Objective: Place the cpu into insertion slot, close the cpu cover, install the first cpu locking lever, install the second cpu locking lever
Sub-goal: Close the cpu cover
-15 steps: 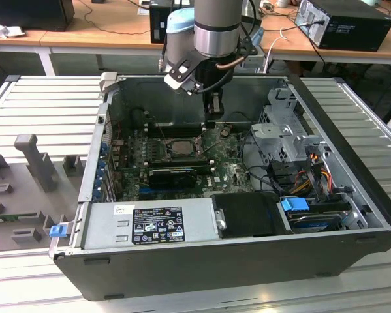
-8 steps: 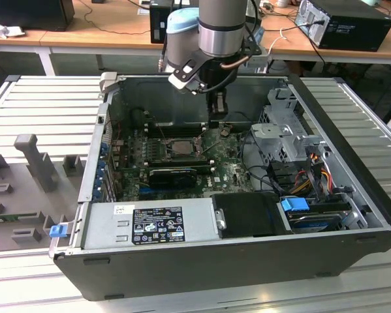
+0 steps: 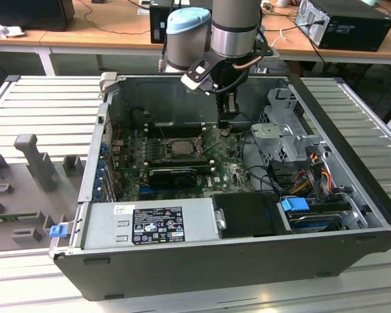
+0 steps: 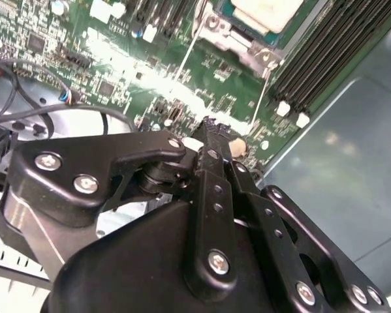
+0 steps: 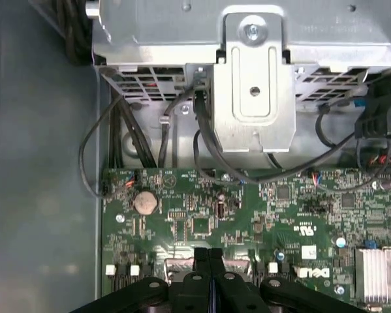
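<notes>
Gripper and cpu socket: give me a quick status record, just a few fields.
gripper: shut, nothing visible between the fingertips
gripper place: low over the green motherboard, at the exterior view's right of the insertion slot
cpu: lying in the insertion slot
cpu cover: appears down around the cpu
locking levers: two thin rods by the slot; latched or not, cannot tell

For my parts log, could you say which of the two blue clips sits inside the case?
The blue clip on the drive, at the exterior view's right; the corner clip sits outside, at its left.
</notes>
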Robot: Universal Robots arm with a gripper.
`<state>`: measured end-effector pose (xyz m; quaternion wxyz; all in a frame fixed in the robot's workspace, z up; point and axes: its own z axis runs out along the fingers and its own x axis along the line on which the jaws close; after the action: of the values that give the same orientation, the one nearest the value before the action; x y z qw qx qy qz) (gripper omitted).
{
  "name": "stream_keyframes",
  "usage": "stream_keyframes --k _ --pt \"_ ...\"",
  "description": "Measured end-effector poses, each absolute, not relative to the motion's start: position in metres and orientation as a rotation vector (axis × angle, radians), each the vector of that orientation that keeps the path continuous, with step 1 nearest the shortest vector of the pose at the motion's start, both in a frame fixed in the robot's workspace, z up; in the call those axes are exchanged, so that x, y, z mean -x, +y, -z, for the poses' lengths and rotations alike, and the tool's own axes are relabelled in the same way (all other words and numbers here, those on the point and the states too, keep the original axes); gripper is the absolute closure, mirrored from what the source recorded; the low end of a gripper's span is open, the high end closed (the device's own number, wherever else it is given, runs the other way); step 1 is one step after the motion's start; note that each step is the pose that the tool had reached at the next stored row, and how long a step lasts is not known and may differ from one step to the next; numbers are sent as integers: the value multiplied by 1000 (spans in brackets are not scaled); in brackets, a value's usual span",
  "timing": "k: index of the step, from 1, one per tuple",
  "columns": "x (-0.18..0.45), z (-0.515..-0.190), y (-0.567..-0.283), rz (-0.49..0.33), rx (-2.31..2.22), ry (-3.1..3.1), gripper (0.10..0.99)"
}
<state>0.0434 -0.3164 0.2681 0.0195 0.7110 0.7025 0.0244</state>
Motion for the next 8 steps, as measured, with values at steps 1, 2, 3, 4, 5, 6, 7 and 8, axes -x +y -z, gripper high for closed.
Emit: stream_keyframes --k 1,2,3,4,5,6,7,8 --pt "-46 -268 -316 -76 -2206 2180 980" --pt "-47 -267 -316 -76 -2206 2180 980" --pt "-48 -266 -316 -76 -2206 2181 980" --pt "-48 -266 -316 -76 -2205 2182 980" --pt "-48 -265 -316 -76 -2205 2182 980" --pt "-48 -265 -316 -76 -2205 2182 980" --pt "-48 -264 -316 -76 -2205 2182 980" --pt "-48 -262 -317 -76 -2205 2182 980"
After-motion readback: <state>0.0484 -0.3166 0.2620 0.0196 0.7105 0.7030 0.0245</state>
